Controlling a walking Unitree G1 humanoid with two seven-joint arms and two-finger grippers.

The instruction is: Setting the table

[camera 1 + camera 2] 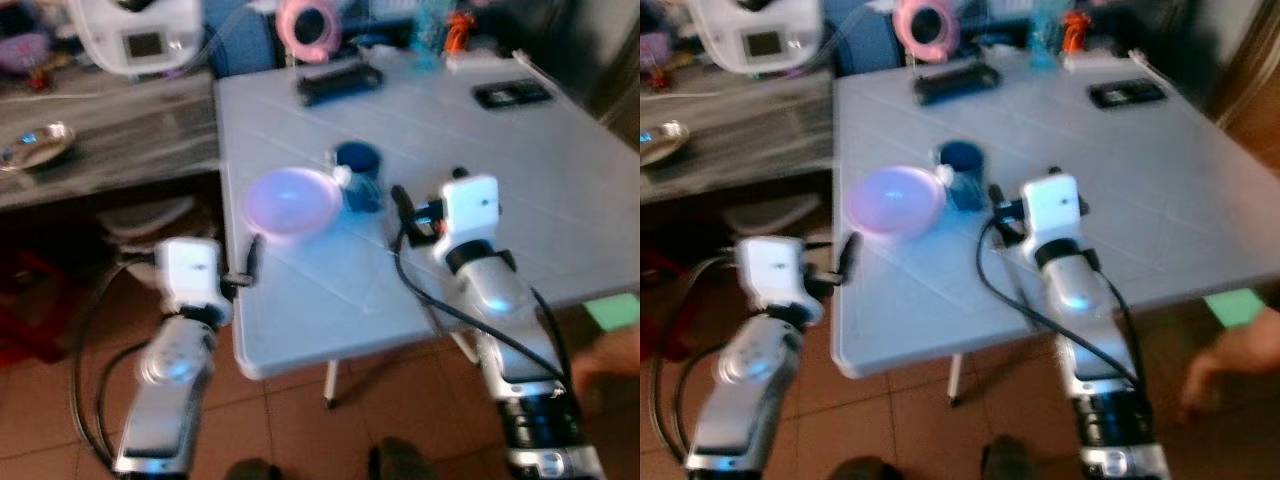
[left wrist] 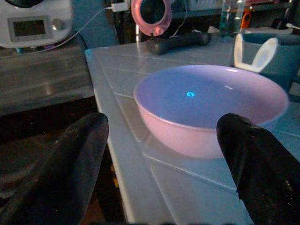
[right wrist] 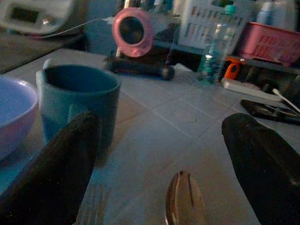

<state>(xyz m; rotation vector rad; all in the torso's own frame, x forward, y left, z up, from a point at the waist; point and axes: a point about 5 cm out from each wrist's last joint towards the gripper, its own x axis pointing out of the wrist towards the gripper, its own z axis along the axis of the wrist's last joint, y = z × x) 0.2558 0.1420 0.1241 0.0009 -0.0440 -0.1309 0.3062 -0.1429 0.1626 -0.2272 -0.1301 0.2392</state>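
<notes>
A pink bowl (image 2: 211, 105) sat on the white worktop (image 1: 520, 180), touching a blue cup (image 3: 77, 101). The left pincer (image 2: 161, 154) hovered open before the bowl. The right pincer (image 3: 159, 159) was open near the cup, above a spoon (image 3: 183, 201).

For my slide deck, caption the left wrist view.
Open left hand faces a pale pink plastic bowl on the white tiled table.

Counts, items on/around white table (image 1: 520, 170): 1 pink bowl (image 1: 291, 201), 1 blue mug (image 1: 358, 174), 1 fork (image 3: 95, 205), 1 spoon (image 3: 183, 202), 1 black phone (image 1: 512, 94), 1 clear bottle (image 3: 215, 45), 2 robot grippers w/ black fingers.
</notes>
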